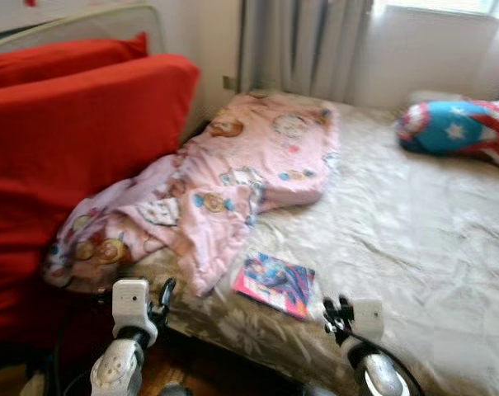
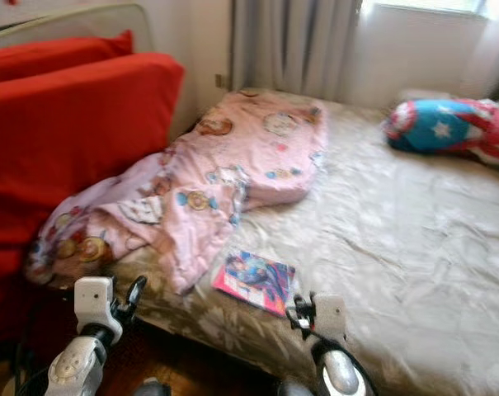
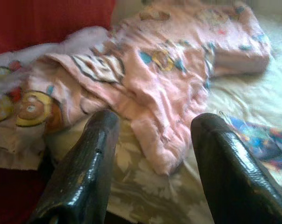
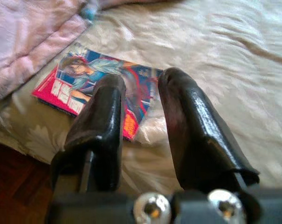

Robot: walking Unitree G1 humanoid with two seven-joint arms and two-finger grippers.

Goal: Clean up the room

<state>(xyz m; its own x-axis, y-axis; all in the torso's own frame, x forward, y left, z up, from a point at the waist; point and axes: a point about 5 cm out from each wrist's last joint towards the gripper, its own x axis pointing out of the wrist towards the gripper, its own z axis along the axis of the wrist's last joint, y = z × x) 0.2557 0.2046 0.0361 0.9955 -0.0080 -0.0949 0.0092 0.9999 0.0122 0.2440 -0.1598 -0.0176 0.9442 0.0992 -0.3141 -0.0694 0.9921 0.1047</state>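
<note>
Reaching toward the magazine [image 4: 101, 88] lying on the bed's [image 1: 414, 239] near edge, the right gripper [image 4: 138, 100] is hovering with jaws spread; sliding one under the loose corner should help. The left gripper [image 3: 152, 154], also spread, is facing the pink blanket [image 1: 233, 173].

Pale pink quilt [image 1: 257, 165] printed with cartoon figures in yellow, brown and teal. Beige, faintly floral bed sheet [image 1: 414, 239]. Solid red cushions [image 1: 76, 140] at 9 o'clock. Pink-and-blue illustrated comic book [image 1: 275, 284]. Blue, red and white starred pillow [image 1: 455, 128] at 2 o'clock. Grey curtain [image 1: 303, 41].
</note>
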